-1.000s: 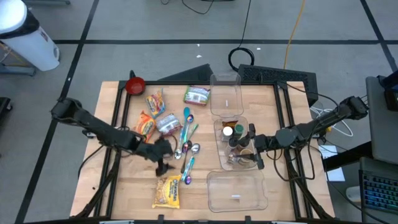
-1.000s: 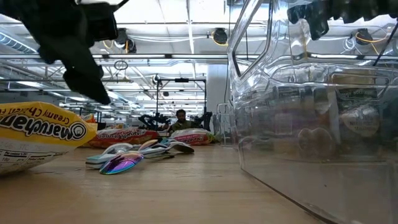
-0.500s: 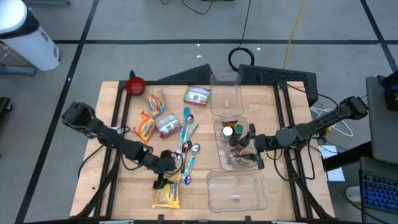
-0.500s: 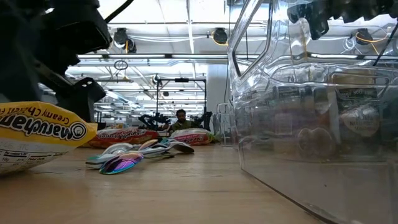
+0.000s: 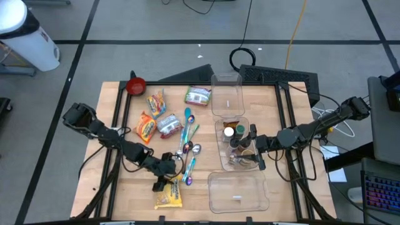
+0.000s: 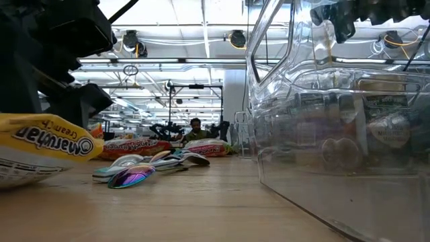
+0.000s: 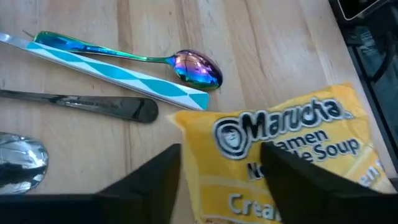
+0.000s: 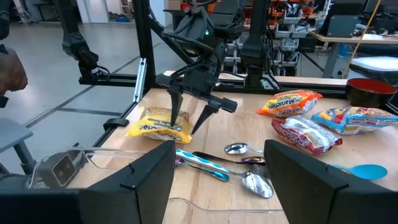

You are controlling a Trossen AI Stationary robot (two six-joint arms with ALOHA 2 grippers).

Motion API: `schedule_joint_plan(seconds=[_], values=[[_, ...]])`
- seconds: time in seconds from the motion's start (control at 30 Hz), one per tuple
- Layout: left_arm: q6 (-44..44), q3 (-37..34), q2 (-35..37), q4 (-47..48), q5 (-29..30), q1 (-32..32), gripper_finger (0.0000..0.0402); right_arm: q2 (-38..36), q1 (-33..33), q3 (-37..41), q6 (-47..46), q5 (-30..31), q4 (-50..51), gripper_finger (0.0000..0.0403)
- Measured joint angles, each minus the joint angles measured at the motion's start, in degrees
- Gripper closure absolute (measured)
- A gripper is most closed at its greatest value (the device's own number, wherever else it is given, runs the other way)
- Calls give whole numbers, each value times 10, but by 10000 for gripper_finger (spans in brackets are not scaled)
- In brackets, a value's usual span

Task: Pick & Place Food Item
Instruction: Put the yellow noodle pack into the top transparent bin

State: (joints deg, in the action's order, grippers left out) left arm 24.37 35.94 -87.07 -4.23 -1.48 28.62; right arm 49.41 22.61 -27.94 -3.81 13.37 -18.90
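While right gripper (image 5: 258,154) waits part-open, left gripper (image 7: 221,168) fingers straddle ramen packet (image 7: 283,158) end, gap narrowing.

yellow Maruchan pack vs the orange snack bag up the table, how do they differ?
The yellow Maruchan ramen pack lies at the table's near edge, left gripper straddling its end; the orange snack bag lies untouched among other packets. The ramen pack's end tilts up; the orange bag lies flat. Both are sealed food packets.

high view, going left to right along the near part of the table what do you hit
left hand over the yellow ramen packet → empty clear bin; the right hand sits farther back, over the middle bin.
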Motion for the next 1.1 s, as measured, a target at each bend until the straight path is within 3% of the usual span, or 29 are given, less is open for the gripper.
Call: schedule_joint_plan(seconds=[0.17,0.4,0.5,0.63,0.93,1.1], values=[[38,0,0,0,0,-2,273,0,0,0,0,0,1,165],[16,0,35,1,-35,-18,390,0,0,0,0,0,0,165],[8,0,68,3,-16,-20,391,0,0,0,0,0,0,165],[-66,0,125,3,50,-20,397,0,0,0,0,0,-4,165],[-264,0,248,-27,328,-22,396,34,-2,0,33,19,-140,165],[-368,0,265,-111,360,-52,397,79,-39,0,63,60,-205,165]])
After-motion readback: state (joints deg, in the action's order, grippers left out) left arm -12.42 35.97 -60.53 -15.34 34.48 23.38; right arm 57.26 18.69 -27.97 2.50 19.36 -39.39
